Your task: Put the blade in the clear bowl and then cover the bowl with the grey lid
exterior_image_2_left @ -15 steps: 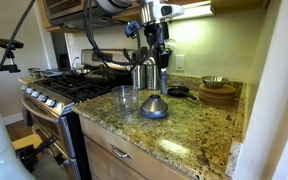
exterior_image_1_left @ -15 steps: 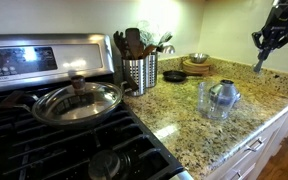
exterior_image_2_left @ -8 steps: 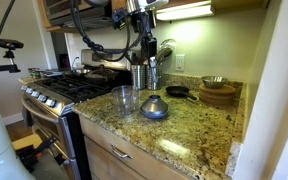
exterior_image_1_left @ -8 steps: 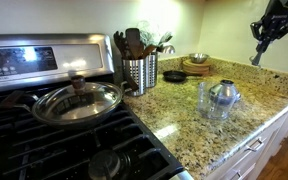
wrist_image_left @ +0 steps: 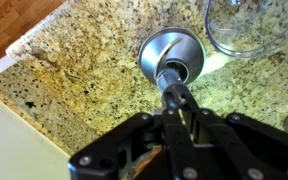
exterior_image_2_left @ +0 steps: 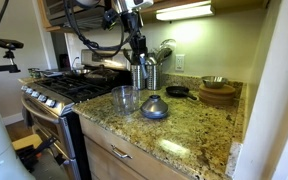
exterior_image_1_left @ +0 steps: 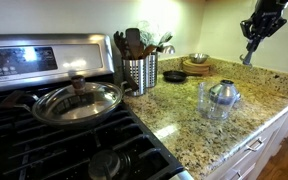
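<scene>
The clear bowl point(exterior_image_1_left: 203, 98) stands empty on the granite counter and also shows in the other exterior view point(exterior_image_2_left: 126, 99). The grey lid point(exterior_image_1_left: 224, 95) sits right beside it, knob up, and shows in an exterior view point(exterior_image_2_left: 154, 107) too. My gripper point(exterior_image_1_left: 248, 50) hangs high above the counter and is shut on the blade point(wrist_image_left: 175, 97), a slim silvery-grey upright piece between the fingers. In the wrist view my gripper point(wrist_image_left: 176, 108) is above the grey lid point(wrist_image_left: 170, 52), with the clear bowl point(wrist_image_left: 246, 28) at the top right. In an exterior view my gripper point(exterior_image_2_left: 138, 55) is above the bowl and lid.
A stove holds a pan under a glass lid with a brown knob point(exterior_image_1_left: 76, 100). A steel utensil holder point(exterior_image_1_left: 139, 72), a small black pan point(exterior_image_1_left: 174, 76) and a metal bowl point(exterior_image_1_left: 198, 58) on a wooden board stand at the back. The counter edge point(wrist_image_left: 24, 100) is close.
My gripper has risen with the blade in it and has moved sideways, toward the stove side. The bowl and the lid have not moved.
</scene>
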`<state>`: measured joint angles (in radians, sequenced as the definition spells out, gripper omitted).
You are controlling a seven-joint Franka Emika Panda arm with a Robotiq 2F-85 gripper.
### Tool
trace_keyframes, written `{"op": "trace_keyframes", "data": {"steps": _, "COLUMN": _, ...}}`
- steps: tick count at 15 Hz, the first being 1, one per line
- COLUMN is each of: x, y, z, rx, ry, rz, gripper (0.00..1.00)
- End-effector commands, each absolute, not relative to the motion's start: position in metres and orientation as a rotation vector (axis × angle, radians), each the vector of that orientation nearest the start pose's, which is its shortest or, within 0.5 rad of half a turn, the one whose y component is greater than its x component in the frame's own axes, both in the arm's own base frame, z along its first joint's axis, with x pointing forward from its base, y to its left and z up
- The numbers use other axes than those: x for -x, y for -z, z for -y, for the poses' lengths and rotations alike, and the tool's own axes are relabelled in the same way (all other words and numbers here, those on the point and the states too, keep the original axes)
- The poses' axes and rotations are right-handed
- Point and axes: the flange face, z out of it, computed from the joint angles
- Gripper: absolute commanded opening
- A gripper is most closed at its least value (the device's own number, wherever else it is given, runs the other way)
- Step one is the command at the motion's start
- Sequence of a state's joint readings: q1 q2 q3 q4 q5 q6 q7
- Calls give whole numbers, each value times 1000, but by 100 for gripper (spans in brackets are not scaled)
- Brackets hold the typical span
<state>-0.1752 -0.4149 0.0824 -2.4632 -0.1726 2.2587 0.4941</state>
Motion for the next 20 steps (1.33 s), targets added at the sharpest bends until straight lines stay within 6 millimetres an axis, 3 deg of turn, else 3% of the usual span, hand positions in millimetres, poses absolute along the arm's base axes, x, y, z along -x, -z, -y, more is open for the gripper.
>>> {"op": "trace_keyframes", "data": {"steps": 1, "x": -429, "y": -467, "z": 24, "rx": 3204, "ry": 378, "rz": -684, "gripper": 9}}
{"op": "trace_keyframes", "data": {"steps": 5, "x": -429, "y": -462, "z": 3, "rx": 3230, "ry": 388, "rz": -575, "gripper": 8}}
{"op": "trace_keyframes", "data": {"steps": 6, "x": -436, "y": -464, "z": 8, "rx": 3201, "ry": 389, "rz": -630, "gripper": 7}}
{"op": "trace_keyframes", "data": {"steps": 7, "x": -436, "y": -464, "z": 6, "rx": 3202, "ry": 388, "rz": -621, "gripper": 12}}
{"op": "trace_keyframes", "data": {"steps": 14, "x": -436, "y": -463, "z": 7, "rx": 3201, "ry": 386, "rz": -624, "gripper": 12}}
{"op": "trace_keyframes", "data": {"steps": 15, "x": -436, "y": -463, "z": 7, "rx": 3201, "ry": 386, "rz": -624, "gripper": 6}}
{"op": "trace_keyframes", "data": {"steps": 20, "x": -438, "y": -463, "z": -16, "rx": 3220, "ry": 378, "rz": -535, "gripper": 6}}
